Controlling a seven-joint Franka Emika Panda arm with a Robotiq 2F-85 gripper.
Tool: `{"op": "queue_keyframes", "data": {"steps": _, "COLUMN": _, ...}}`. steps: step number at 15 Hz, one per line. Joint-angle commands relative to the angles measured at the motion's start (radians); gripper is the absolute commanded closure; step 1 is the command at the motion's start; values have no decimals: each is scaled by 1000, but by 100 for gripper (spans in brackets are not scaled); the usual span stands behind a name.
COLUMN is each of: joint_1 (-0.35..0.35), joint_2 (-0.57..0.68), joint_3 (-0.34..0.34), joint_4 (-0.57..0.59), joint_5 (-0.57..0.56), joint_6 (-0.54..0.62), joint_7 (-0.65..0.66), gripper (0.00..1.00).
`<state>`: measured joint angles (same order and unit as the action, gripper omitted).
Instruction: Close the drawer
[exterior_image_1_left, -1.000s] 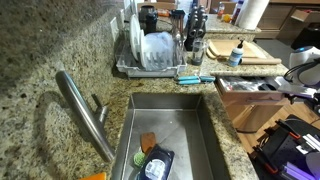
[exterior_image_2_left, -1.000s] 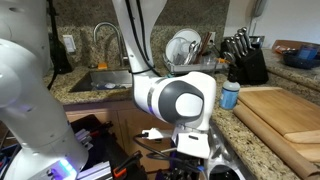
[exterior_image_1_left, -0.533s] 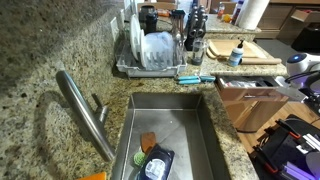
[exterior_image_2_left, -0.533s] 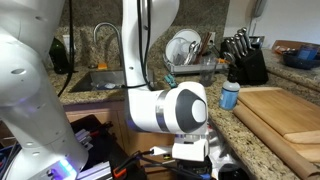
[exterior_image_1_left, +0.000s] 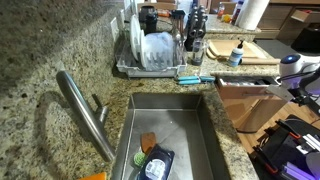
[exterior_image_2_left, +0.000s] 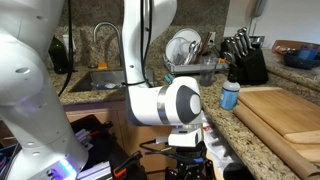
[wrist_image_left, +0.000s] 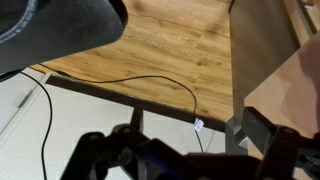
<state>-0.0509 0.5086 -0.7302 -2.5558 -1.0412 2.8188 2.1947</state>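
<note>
The drawer (exterior_image_1_left: 247, 97) is a light-brown wooden box with a white interior and dark utensils. It stands pulled out from the cabinet under the granite counter, to the right of the sink. The arm's wrist (exterior_image_1_left: 296, 66) hangs just beyond the drawer's outer end. In the wrist view my gripper (wrist_image_left: 185, 150) shows as blurred dark fingers set wide apart with nothing between them. A light-brown wood face (wrist_image_left: 290, 85) stands close at the right. In an exterior view the gripper (exterior_image_2_left: 190, 166) sits low, below the big arm joint, and the drawer is only partly hidden.
A steel sink (exterior_image_1_left: 170, 125) with a faucet (exterior_image_1_left: 85, 110), a dish rack (exterior_image_1_left: 160, 50), a cutting board (exterior_image_1_left: 245, 50) with a small bottle (exterior_image_1_left: 236, 55), and a knife block (exterior_image_2_left: 245, 62) stand on the counter. A thin cable (wrist_image_left: 150, 82) lies on the wood floor below.
The arm's wrist has moved closer to the drawer's outer end and swung lower. The drawer itself has not visibly moved.
</note>
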Motion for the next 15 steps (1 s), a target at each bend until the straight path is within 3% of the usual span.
{"op": "queue_keyframes", "data": {"steps": 1, "joint_1": -26, "joint_2": -89, "joint_3": -27, "joint_4": -51, "joint_5": -105, "joint_6": 79, "joint_7": -136, "gripper": 0}}
{"op": "queue_keyframes", "data": {"steps": 4, "joint_1": -55, "joint_2": -82, "joint_3": -79, "joint_4": -48, "joint_5": -242, "joint_6": 162, "joint_7": -229, "gripper": 0}}
{"op": "queue_keyframes", "data": {"steps": 6, "joint_1": -111, "joint_2": -41, "joint_3": -90, "joint_4": -40, "joint_5": -277, "joint_6": 182, "joint_7": -348, "gripper": 0}}
{"op": "queue_keyframes", "data": {"steps": 7, "joint_1": -50, "joint_2": -59, "joint_3": -82, "joint_4": -34, "joint_5": -243, "joint_6": 134, "joint_7": -240, "gripper": 0}}
{"op": "queue_keyframes", "data": {"steps": 9, "joint_1": -71, "joint_2": -57, "joint_3": -87, "joint_4": -34, "joint_5": -245, "joint_6": 136, "joint_7": -257, "gripper": 0}}
{"op": "queue_keyframes", "data": {"steps": 12, "joint_1": -46, "joint_2": -51, "joint_3": -88, "joint_4": -32, "joint_5": -236, "joint_6": 118, "joint_7": -231, "gripper": 0}}
{"op": "queue_keyframes", "data": {"steps": 15, "joint_1": -96, "joint_2": 105, "joint_3": -16, "joint_4": 86, "joint_5": -193, "joint_6": 197, "joint_7": -203, "gripper": 0}}
